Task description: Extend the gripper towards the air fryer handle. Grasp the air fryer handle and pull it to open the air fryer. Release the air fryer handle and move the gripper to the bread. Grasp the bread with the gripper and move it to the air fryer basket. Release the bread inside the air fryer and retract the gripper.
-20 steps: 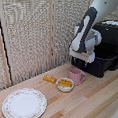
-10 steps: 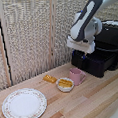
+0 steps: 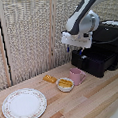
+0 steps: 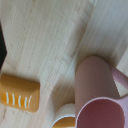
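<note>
The black air fryer (image 3: pixel 106 44) stands at the exterior view's right. Its basket (image 3: pixel 94 63) is pulled out as a drawer towards the mug. I cannot make out the air fryer handle against the black drawer front. My gripper (image 3: pixel 81 50) hangs under the white wrist block, above the drawer's front edge and the pink mug. Its dark fingers blend into the fryer behind them and do not show in the wrist view. The bread (image 3: pixel 49 78) (image 4: pixel 19 94) lies flat on the table, left of the bowl, with nothing touching it.
A pink mug (image 3: pixel 76 75) (image 4: pixel 97 95) stands just in front of the drawer. Beside it is a white bowl (image 3: pixel 64 84) (image 4: pixel 64 111) of yellow food. A white plate (image 3: pixel 23 104) lies near the front left. A slatted screen backs the table.
The arm has risen from the drawer front and shifted a little to the exterior view's left, so it now hangs higher, over the mug area. The drawer stays pulled out.
</note>
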Available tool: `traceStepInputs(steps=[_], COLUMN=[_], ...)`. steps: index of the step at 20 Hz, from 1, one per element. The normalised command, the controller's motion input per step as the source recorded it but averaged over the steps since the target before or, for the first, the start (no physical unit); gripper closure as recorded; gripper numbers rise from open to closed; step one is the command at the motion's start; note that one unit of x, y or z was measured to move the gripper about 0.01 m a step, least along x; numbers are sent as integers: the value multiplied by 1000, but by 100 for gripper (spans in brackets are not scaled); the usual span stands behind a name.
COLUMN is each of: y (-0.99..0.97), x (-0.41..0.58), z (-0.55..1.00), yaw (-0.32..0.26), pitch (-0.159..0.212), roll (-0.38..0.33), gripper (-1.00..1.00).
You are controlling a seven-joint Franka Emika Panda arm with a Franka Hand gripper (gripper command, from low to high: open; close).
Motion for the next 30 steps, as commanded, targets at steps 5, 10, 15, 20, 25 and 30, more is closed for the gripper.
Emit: traceStepInputs(steps=[5,10,15,20,25,30], y=[758,858,848,462,318,89], x=[282,254,311,149,31,65], z=[-21,-7,7,43,6,0], yaw=[36,2,54,183,196,252], pitch=[-107,-104,21,187,225,133], roll=[22,4,-1,-83,-128,-152], gripper=[-100,-100,-100,-100,-100,-100])
